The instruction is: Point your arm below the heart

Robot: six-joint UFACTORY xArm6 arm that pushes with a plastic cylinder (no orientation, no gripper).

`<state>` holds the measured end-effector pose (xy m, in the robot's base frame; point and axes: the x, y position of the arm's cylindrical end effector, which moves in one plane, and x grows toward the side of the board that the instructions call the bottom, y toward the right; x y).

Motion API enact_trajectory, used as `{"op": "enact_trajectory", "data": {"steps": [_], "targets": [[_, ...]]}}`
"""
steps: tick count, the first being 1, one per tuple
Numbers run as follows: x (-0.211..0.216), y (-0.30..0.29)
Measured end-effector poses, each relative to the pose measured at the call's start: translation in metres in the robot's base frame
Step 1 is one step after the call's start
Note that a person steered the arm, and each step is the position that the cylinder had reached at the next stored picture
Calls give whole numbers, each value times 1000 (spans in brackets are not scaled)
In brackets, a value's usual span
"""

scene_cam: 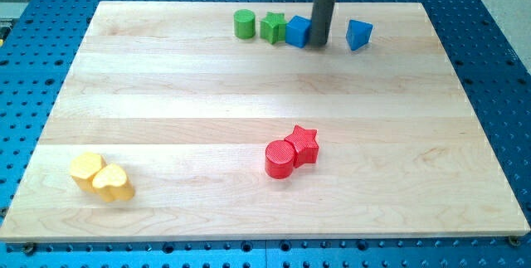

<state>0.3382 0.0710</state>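
Note:
A yellow heart block (114,182) lies near the board's bottom left corner, touching a yellow hexagon-like block (86,168) on its left. My tip (319,46) stands near the view's top, just right of a blue cube (298,31) and left of a blue triangular block (358,34). The tip is far from the heart, up and to the right of it.
A green cylinder (244,24) and a green star (272,27) sit left of the blue cube at the top. A red cylinder (280,158) and a red star (304,144) touch each other below the board's middle. The wooden board (166,94) lies on a blue perforated table.

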Motion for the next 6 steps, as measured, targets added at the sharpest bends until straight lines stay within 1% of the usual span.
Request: {"op": "enact_trajectory", "data": {"steps": [1,2,3,4,5,6], "targets": [[9,-14],[-29,15],[43,-75],[164,-145],[242,-159],[254,-185]]}}
